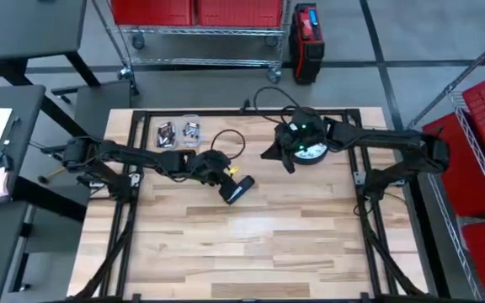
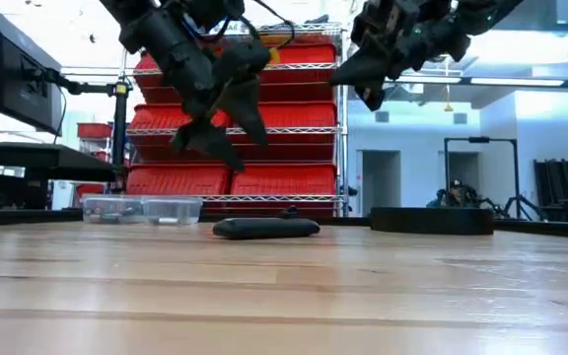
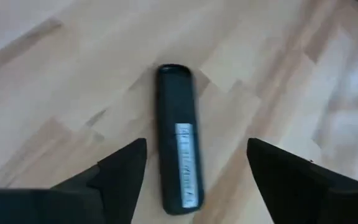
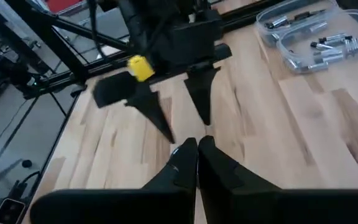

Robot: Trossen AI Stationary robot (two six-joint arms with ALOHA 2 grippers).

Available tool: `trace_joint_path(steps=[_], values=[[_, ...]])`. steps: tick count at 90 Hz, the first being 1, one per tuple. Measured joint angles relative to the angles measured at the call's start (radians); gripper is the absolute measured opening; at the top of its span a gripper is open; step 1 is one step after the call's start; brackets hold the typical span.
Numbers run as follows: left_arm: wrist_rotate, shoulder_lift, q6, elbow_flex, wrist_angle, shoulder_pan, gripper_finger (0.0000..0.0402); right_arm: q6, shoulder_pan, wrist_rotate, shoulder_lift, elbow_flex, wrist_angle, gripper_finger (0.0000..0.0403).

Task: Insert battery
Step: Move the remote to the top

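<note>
Remote control waiting for its battery

The remote control (image 3: 179,165) is lying near frame centre, battery bay up, while the left gripper (image 3: 194,171) is hovering wide open and empty above it; the right gripper (image 4: 196,155), closed and empty, is hanging at upper right.

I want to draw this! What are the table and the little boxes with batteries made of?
Table: looks like wood, pale planks with visible grain and a smooth finish. Battery boxes: probably clear plastic, since the contents show through the walls.
</note>
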Motion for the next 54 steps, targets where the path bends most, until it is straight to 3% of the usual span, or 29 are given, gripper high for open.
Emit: trace_joint_path(steps=[20,36,54], values=[[-0.030,0.115,0.094,0.059,-0.047,-0.060,0.0276,-0.025,0.000,0.002,0.000,0.000,-0.043,0.0000],[-0.125,0.226,0.084,0.138,-0.148,-0.090,0.0270,-0.026,0.000,0.003,0.000,0.000,-0.072,0.0000],[-0.143,0.316,0.021,0.154,-0.182,-0.095,0.0269,-0.031,0.000,0.004,0.000,0.000,-0.100,0.0000]])
